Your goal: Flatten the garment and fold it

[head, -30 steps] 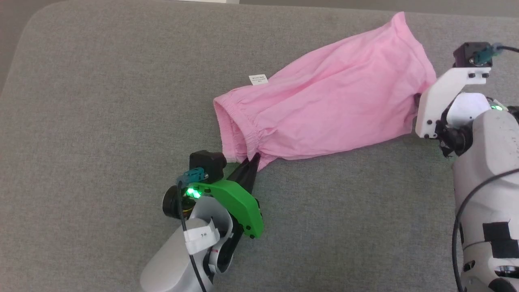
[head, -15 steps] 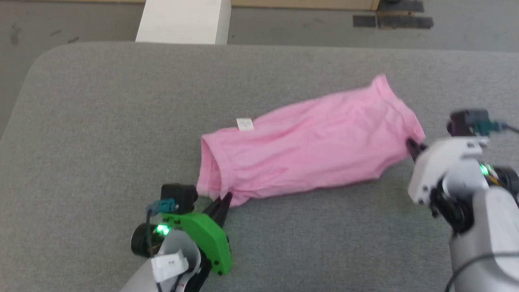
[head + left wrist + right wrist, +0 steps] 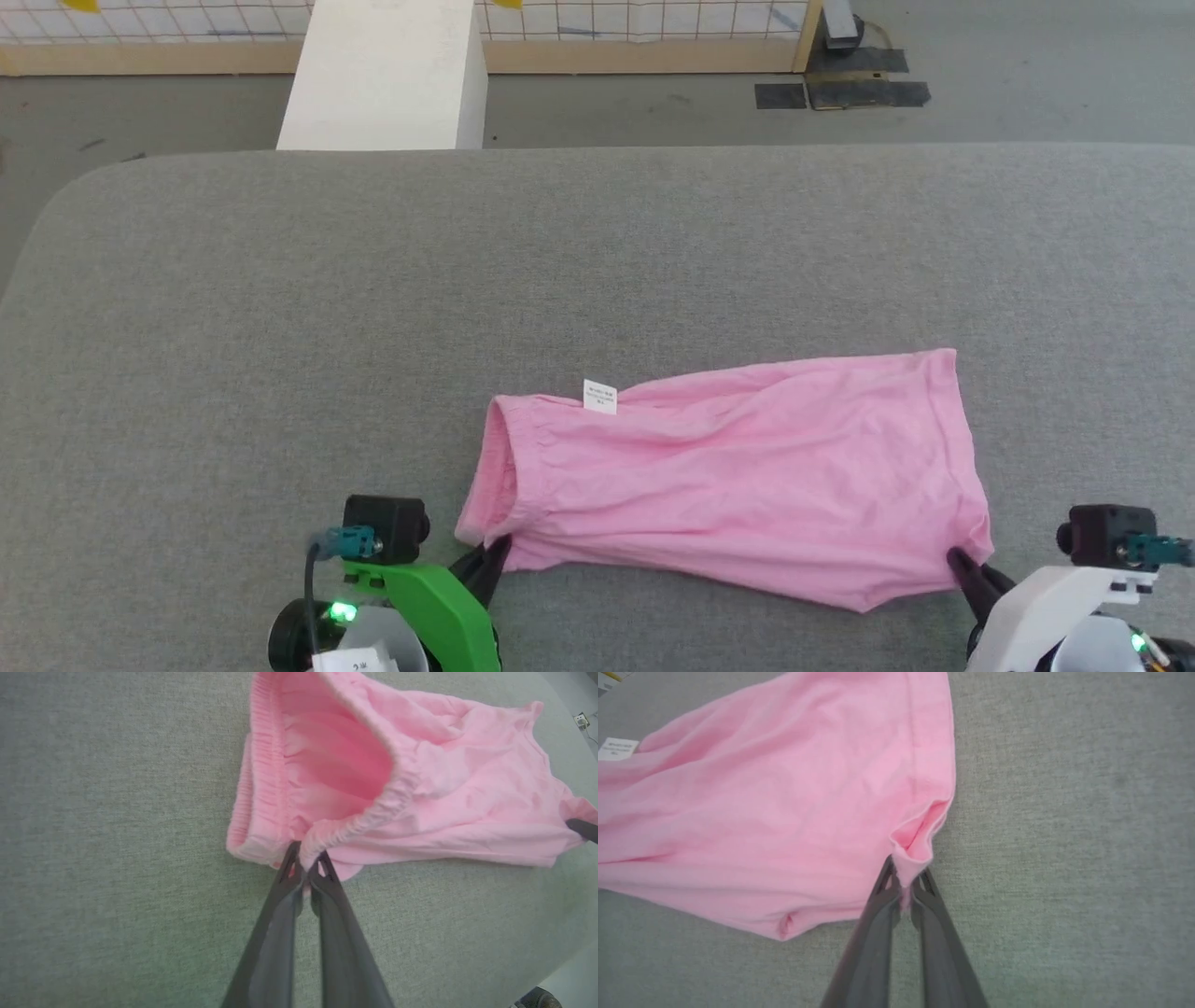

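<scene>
Lying stretched across the near part of the grey padded surface (image 3: 373,308), the garment (image 3: 728,485) is pinched at both near corners: the left gripper (image 3: 498,549) clamps the waistband, the right gripper (image 3: 955,558) the hem. A white block (image 3: 383,75) stands beyond the surface's far edge.

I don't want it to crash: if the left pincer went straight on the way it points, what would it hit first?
The pink shorts. The left pincer is shut on their waistband corner, so it would probably push into that cloth at once.
</scene>
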